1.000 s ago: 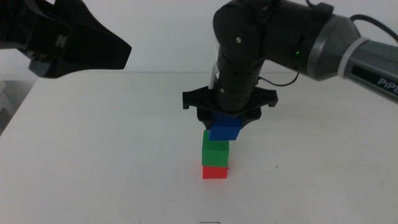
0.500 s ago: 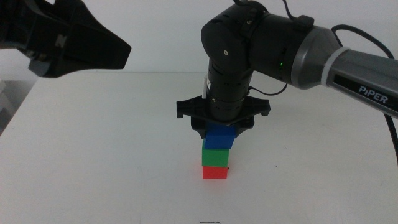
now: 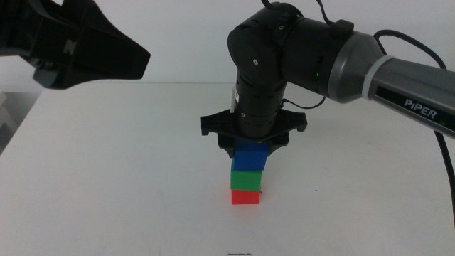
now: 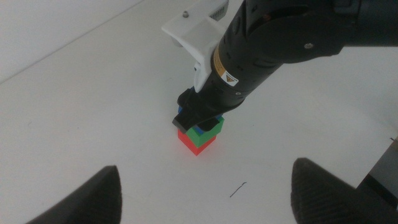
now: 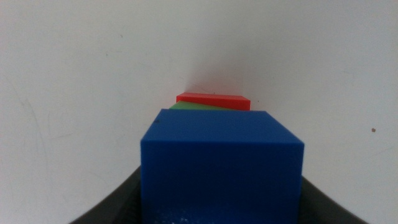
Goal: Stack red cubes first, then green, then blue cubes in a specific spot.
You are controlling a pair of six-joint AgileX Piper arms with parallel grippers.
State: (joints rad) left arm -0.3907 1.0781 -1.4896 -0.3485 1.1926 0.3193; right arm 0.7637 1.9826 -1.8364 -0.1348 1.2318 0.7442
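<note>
A red cube point(image 3: 246, 197) sits on the white table with a green cube point(image 3: 248, 178) on top of it. A blue cube point(image 3: 251, 157) rests on the green one. My right gripper point(image 3: 252, 151) comes straight down from above and is shut on the blue cube. In the right wrist view the blue cube point(image 5: 221, 163) fills the space between the jaws, with slivers of green point(image 5: 186, 106) and red point(image 5: 213, 99) beyond it. The left wrist view shows the stack point(image 4: 199, 136) under the right arm. My left gripper point(image 4: 205, 190) is open, held high at the table's left.
The white tabletop point(image 3: 106, 178) spreads around the stack. A thin dark mark point(image 4: 237, 189) lies on the table near the stack. The left arm's dark body point(image 3: 71, 43) hangs over the far left corner.
My right gripper moved left and down with the blue cube, bringing it from off-centre above the green cube to square on top of it. The left arm has not moved.
</note>
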